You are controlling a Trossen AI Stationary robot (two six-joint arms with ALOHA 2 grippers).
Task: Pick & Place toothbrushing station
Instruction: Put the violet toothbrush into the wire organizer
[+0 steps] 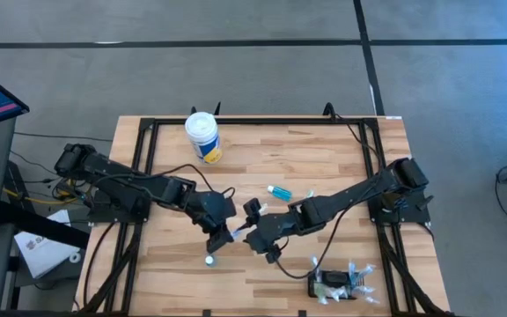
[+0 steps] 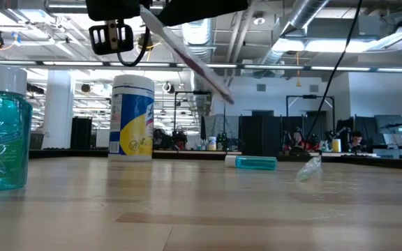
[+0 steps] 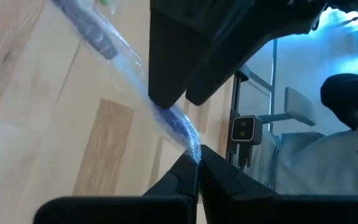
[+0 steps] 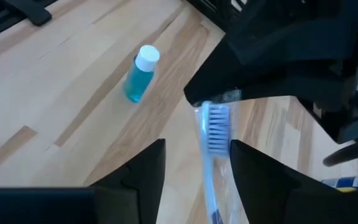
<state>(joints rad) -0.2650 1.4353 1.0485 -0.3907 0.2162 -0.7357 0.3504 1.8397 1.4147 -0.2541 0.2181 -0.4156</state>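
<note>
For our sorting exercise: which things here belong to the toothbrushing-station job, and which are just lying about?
In the job: station; toothbrush; left gripper, shut on the toothbrush; right gripper, open either side of its head.
Lying about: tub; small blue bottle; big teal bottle.

Table (image 1: 324,158): light wood planks, smooth matt finish with visible grain. Frame (image 1: 262,121) around it: black metal bars, matt.

Toothbrush (image 4: 214,134): purple-blue and white glossy plastic handle, blue-and-white bristles, wrapped in thin transparent film. Left gripper (image 3: 196,163) fingers: matt black hard plastic.

Small bottle (image 4: 138,73): translucent blue plastic, smooth white cap.

Tub (image 1: 203,136), at 12 o'clock on the table: glossy yellow-and-blue printed label, white plastic lid.

Toothbrushing station (image 1: 333,285), at 5 o'clock: black plastic, matt.
</note>
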